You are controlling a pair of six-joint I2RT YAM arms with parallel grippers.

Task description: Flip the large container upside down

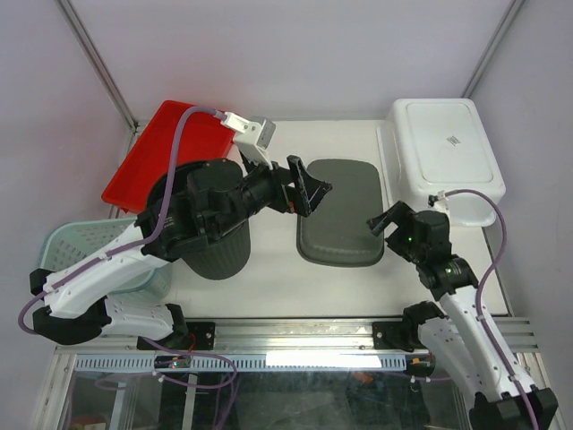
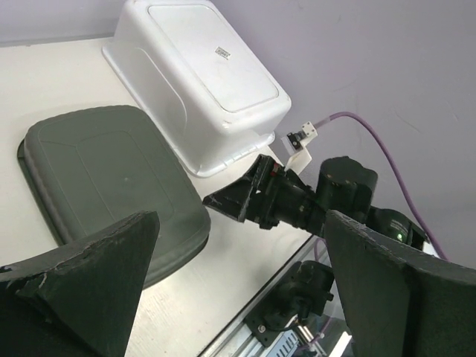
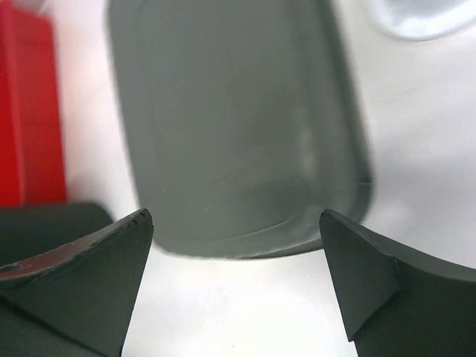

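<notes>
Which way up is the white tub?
Upside down: the tub shows its flat base and label facing up, flared rim at the bottom.

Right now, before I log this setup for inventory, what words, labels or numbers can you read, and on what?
Sticker on the upturned bottom of the white container: dark print, too small to read.
White tag by the purple cable: no print that can be made out.
Gray lid and red tray: no text shows.
Nothing here can be quoted.
</notes>
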